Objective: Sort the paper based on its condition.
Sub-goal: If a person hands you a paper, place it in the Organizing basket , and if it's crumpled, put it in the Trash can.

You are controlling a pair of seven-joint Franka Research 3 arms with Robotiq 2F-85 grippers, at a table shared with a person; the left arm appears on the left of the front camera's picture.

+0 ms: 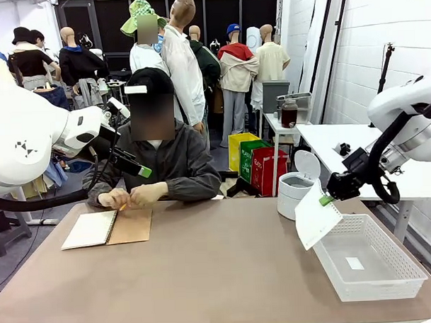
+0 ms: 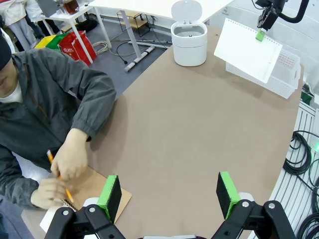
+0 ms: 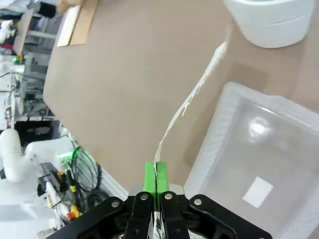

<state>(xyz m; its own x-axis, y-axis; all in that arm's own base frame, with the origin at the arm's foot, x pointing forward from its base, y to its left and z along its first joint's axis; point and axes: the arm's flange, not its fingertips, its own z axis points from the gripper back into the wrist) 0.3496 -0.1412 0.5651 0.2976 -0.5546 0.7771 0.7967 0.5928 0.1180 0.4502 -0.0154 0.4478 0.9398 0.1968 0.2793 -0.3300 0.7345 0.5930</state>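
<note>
Paper [image 1: 316, 218] hangs clamped in the right hand [image 1: 324, 199] at the basket [image 1: 372, 289] edge, left hand [image 2: 169, 191] apart; red bin [image 2: 75, 47] reads GLASS.

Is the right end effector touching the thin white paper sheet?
Touching. The right wrist view shows the right end effector closed on the edge of the thin white paper sheet.
</note>
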